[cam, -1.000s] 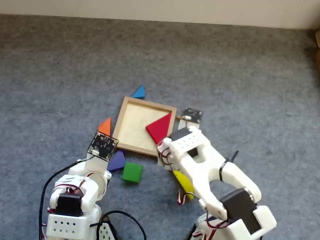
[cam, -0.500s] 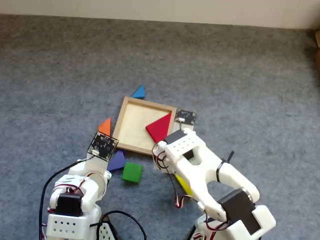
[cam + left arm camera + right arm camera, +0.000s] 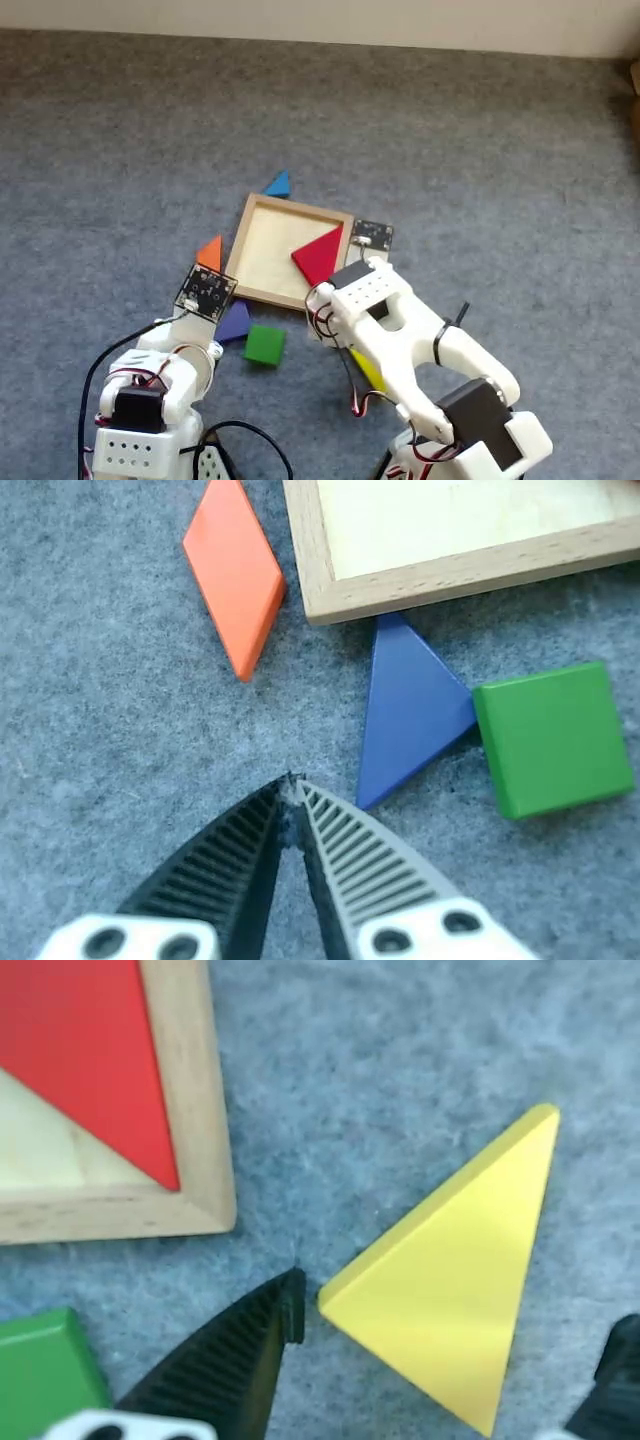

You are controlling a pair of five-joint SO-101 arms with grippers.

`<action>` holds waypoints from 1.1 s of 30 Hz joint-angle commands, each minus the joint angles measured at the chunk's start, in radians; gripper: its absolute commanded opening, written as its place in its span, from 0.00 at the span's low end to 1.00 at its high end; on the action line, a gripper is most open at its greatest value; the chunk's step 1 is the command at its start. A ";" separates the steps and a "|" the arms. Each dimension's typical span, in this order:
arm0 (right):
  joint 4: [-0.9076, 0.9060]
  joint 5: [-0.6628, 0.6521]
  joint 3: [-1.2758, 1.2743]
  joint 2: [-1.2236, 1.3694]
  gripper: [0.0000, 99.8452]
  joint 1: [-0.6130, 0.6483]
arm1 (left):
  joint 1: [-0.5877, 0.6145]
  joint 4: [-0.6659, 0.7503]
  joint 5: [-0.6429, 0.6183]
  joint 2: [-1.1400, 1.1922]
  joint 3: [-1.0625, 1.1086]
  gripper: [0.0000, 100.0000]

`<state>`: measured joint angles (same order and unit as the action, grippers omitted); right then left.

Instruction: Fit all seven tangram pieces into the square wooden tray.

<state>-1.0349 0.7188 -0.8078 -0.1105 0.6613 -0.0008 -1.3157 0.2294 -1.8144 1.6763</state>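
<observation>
Right jaws gape wide astride the yellow triangle (image 3: 450, 1300), holding nothing; left jaws pinched together, empty. Closing on slanted edges could squirt it sideways.

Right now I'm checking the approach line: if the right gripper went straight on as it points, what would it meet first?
Most likely the yellow triangle, lying on the carpet between the open fingers of the right gripper; its height above the piece is unclear.
</observation>
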 commanded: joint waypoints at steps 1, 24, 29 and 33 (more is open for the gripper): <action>-0.008 -0.008 -0.018 -0.004 0.37 -0.021 | 0.004 -0.005 -0.006 -0.005 0.019 0.01; -0.012 -0.012 -0.019 -0.004 0.28 -0.022 | 0.004 -0.005 -0.006 -0.005 0.019 0.01; -0.010 -0.035 -0.019 -0.004 0.17 -0.022 | 0.004 -0.005 -0.006 -0.005 0.019 0.01; -0.010 -0.068 -0.019 -0.010 0.17 -0.022 | 0.004 -0.005 -0.006 -0.005 0.019 0.01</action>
<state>-1.0457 0.6774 -0.8124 -0.1135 0.6460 -0.0008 -1.3157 0.2294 -1.8144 1.6763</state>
